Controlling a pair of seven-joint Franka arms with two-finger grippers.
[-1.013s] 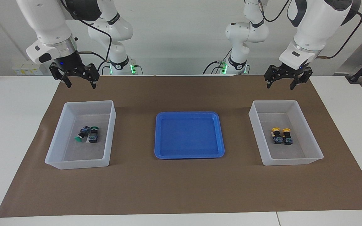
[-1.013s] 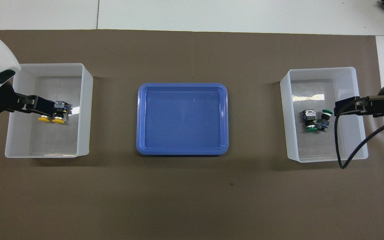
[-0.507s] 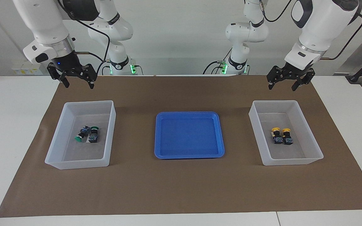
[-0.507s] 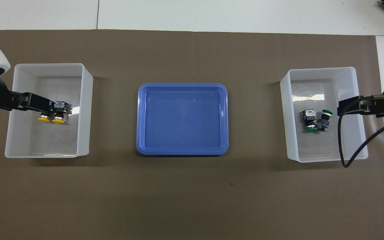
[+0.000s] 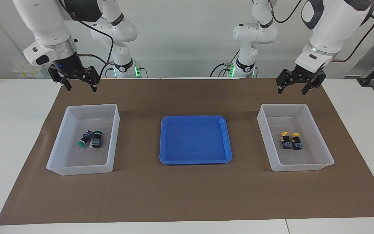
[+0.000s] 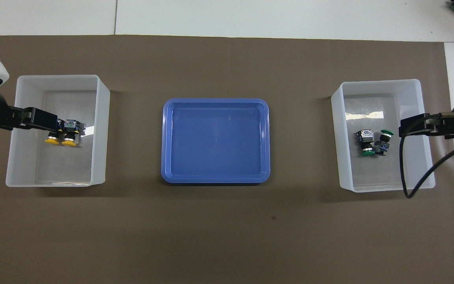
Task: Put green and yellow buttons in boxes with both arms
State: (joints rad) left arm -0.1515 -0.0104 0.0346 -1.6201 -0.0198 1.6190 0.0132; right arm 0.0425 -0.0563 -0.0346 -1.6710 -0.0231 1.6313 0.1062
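Two green buttons (image 5: 89, 139) (image 6: 373, 144) lie close together in the translucent box (image 5: 76, 107) (image 6: 376, 83) at the right arm's end of the table. Two yellow buttons (image 5: 291, 140) (image 6: 63, 137) lie side by side in the matching box (image 5: 284, 106) (image 6: 59, 77) at the left arm's end. My right gripper (image 5: 80, 87) (image 6: 408, 127) hangs open and empty high over the green buttons' box. High over the yellow buttons' box, my left gripper (image 5: 291, 91) (image 6: 49, 120) is open and empty too.
A shallow blue tray (image 5: 195, 139) (image 6: 215, 140) with nothing in it sits between the two boxes. All three stand on a brown mat (image 5: 187, 195) that covers most of the white table. A black cable (image 6: 404, 173) loops down from the right arm over its box.
Both grippers have barely moved. The buttons, boxes and tray have not moved.
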